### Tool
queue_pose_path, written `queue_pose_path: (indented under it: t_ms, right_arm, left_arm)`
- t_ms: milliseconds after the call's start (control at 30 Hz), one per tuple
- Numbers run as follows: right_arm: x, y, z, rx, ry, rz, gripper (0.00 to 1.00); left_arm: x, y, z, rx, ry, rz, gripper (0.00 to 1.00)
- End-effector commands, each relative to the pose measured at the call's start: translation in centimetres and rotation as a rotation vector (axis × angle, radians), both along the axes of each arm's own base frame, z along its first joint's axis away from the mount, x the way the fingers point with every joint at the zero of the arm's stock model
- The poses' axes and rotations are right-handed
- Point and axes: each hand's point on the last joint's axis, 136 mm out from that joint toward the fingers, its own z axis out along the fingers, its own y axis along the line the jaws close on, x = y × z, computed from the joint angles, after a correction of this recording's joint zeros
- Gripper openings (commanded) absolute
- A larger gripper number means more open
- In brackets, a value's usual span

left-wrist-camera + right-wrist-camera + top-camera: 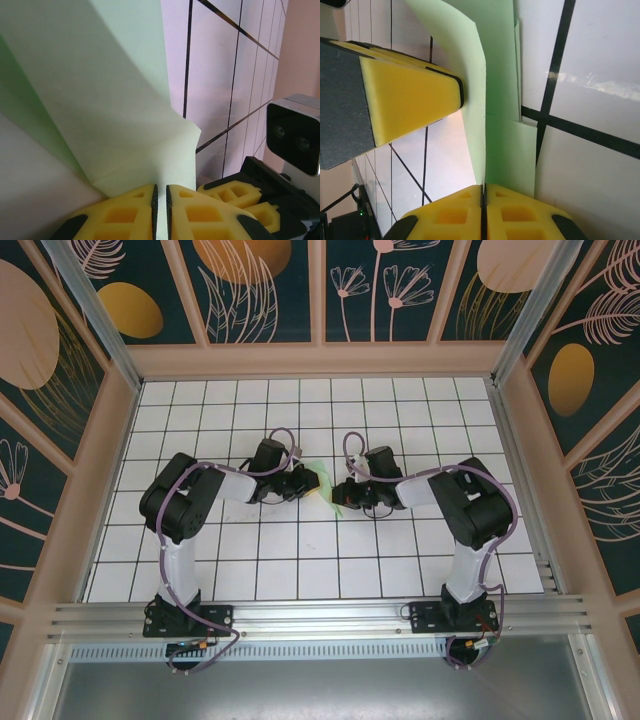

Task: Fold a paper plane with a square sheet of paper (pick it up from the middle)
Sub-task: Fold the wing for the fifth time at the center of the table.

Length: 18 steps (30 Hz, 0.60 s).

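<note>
The pale green paper (321,480) is folded into layers with a long crease and hangs between both arms over the middle of the table. My left gripper (306,481) is shut on one end; in the left wrist view the paper (115,100) rises from between its yellow pads (125,215). My right gripper (342,492) is shut on the other end, and the paper (502,70) runs up from its pads (520,215) with overlapping flaps. I cannot tell whether it has the full dart shape. One left finger (405,95) stands close beside the paper.
White gridded table (300,560) lies under both arms, with wooden walls (320,360) around it and a metal rail (320,615) at the near edge. The right wrist camera (295,135) and right fingers (235,195) sit very near my left gripper.
</note>
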Motion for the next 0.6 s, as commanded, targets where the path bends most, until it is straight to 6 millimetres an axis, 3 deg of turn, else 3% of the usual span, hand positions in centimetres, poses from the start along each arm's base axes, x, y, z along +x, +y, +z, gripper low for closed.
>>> queue_pose_path:
  t_ms: [0, 333, 567]
  right_arm:
    - [-0.1, -0.3, -1.0, -0.019, 0.008, -0.010, 0.06]
    - [-0.3, 0.1, 0.3, 0.140, 0.079, -0.043, 0.00]
    - [-0.2, 0.0, 0.6, 0.178, 0.125, -0.063, 0.00]
  left_arm:
    - [0.7, 0.3, -1.1, 0.072, -0.021, 0.010, 0.18]
    - [1.0, -0.8, 4.5, -0.043, -0.179, -0.039, 0.29]
    - [-0.5, -0.6, 4.4, -0.094, -0.174, -0.052, 0.29]
